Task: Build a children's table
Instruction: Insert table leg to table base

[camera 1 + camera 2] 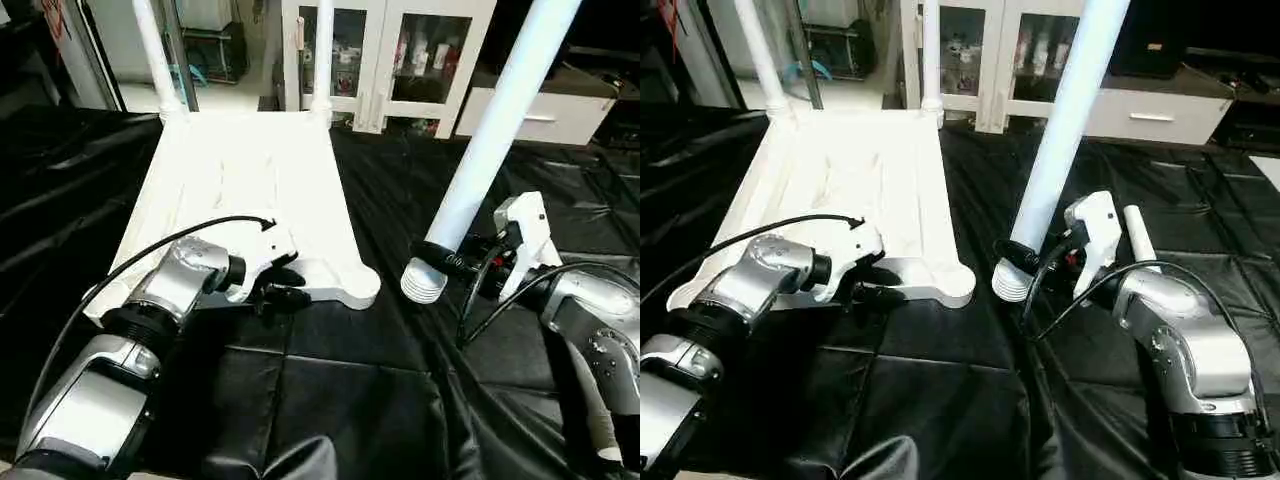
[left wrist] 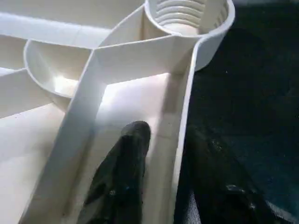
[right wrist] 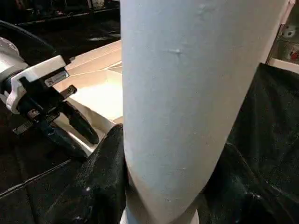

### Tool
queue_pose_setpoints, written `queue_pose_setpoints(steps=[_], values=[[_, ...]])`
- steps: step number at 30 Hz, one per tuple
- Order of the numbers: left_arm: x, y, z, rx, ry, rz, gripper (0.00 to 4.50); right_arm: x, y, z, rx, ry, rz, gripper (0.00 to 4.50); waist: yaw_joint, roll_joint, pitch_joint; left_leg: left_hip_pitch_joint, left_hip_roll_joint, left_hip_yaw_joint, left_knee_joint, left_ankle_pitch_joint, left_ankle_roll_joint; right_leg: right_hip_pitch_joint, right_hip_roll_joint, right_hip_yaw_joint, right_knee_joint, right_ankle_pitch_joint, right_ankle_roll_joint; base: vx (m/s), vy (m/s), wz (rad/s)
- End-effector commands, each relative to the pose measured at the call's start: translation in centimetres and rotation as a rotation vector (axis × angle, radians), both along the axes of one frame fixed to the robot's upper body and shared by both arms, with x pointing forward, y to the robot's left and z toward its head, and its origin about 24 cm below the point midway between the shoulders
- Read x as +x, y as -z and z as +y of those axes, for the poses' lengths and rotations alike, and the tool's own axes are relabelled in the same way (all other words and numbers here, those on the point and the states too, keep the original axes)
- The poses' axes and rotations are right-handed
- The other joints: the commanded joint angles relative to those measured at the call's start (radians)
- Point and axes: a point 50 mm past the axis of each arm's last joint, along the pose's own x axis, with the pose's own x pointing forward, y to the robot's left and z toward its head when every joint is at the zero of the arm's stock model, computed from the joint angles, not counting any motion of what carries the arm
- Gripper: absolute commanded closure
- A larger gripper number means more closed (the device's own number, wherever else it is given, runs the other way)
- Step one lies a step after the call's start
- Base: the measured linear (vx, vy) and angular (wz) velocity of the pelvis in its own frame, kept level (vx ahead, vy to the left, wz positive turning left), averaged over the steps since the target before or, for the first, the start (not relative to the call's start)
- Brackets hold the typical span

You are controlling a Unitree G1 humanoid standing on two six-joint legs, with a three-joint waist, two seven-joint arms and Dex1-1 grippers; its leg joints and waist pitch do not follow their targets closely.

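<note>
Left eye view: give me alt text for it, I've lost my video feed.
The right gripper holds a white leg tilted, its ribbed end just off the table top's empty near corner socket. The left gripper straddles the top's near rim beside that socket. Two legs already stand in the far corners, on black cloth.

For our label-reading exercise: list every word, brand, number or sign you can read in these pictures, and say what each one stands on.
None can be read.
Table top: plain white, no markings.
Leg held in the right gripper: plain white, no print.
Left gripper: small label visible, too blurred to read.
Cabinet behind the table: items behind its glass doors carry coloured patches, too small and blurred to read.
</note>
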Motion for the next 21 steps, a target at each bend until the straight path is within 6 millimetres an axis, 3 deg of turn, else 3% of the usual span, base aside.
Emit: queue_pose_setpoints(steps=[1, 6, 7, 13, 15, 17, 19, 20, 21], values=[[-0.1, 0.4, -0.2, 0.039, 0.024, 0.015, 3.28, -0.1, -0.3, -0.2, -0.01, 0.003, -0.024, 2.64, 0.002, 0.005, -0.059, 0.014, 0.094, -0.037, -0.1, -0.124, 0.004, 0.045, -0.095, 0.054, -0.076, -0.028, -0.294, 0.0, 0.0, 0.0], [-0.5, 0.9, -0.4, 0.052, 0.065, 0.051, 3.65, -0.2, -0.2, -0.2, -0.01, 0.006, -0.026, 2.64, 0.003, 0.009, -0.059, 0.013, 0.094, -0.038, -0.101, -0.124, 0.007, 0.046, -0.095, 0.054, -0.076, -0.023, -0.296, 0.0, 0.0, 0.0], [-0.7, 1.0, -0.4, 0.058, 0.071, 0.06, 3.86, -0.2, -0.2, -0.2, -0.009, 0.007, -0.027, 2.64, 0.004, 0.014, -0.06, 0.014, 0.094, -0.039, -0.1, -0.123, 0.006, 0.046, -0.096, 0.054, -0.075, -0.019, -0.297, 0.0, 0.0, 0.0], [-1.1, 1.6, 0.0, 0.069, 0.074, 0.098, 4.28, -0.2, -0.2, -0.1, -0.005, 0.009, -0.028, 2.64, 0.003, 0.013, -0.064, 0.012, 0.094, -0.037, -0.099, -0.071, 0.032, 0.049, -0.095, 0.051, -0.07, 0.055, -0.308, 0.0, 0.0, 0.0], [-1.7, 2.1, 0.6, 0.052, 0.056, 0.136, 4.4, -0.1, -0.1, 0.0, 0.0, 0.025, -0.025, 2.64, 0.004, 0.024, -0.066, 0.013, 0.094, -0.037, -0.099, -0.057, 0.04, 0.049, -0.095, 0.05, -0.067, 0.085, -0.315, 0.0, 0.0, 0.0], [-2.7, 2.7, 1.7, 0.031, 0.016, 0.18, 4.46, 0.0, 0.0, 0.2, 0.015, 0.047, -0.017, 2.64, -0.003, 0.019, -0.068, 0.007, 0.096, -0.039, -0.1, -0.032, 0.048, 0.054, -0.095, 0.048, -0.061, 0.129, -0.319, 0.0, 0.0, 0.0], [-3.6, 3.1, 2.8, 0.046, -0.002, 0.189, 4.46, 0.0, 0.0, 0.4, 0.025, 0.051, -0.012, 2.64, -0.01, 0.016, -0.067, 0.01, 0.097, -0.036, -0.1, -0.052, 0.057, 0.052, -0.097, 0.049, -0.066, 0.108, -0.319, 0.0, 0.0, 0.0], [-4.4, 3.3, 3.6, 0.057, -0.017, 0.193, 4.46, -0.1, 0.0, 0.5, 0.031, 0.051, -0.009, 2.64, -0.017, 0.018, -0.064, 0.004, 0.091, -0.035, -0.103, -0.068, 0.063, 0.053, -0.094, 0.049, -0.071, 0.057, -0.31, 0.0, 0.0, 0.0], [-5.1, 3.3, 4.4, 0.064, -0.031, 0.195, 4.46, -0.1, 0.1, 0.6, 0.033, 0.048, -0.007, 2.64, -0.019, 0.017, -0.063, 0.007, 0.095, -0.035, -0.105, -0.087, 0.056, 0.053, -0.098, 0.051, -0.075, 0.0, -0.3, 0.0, 0.0, 0.0]])
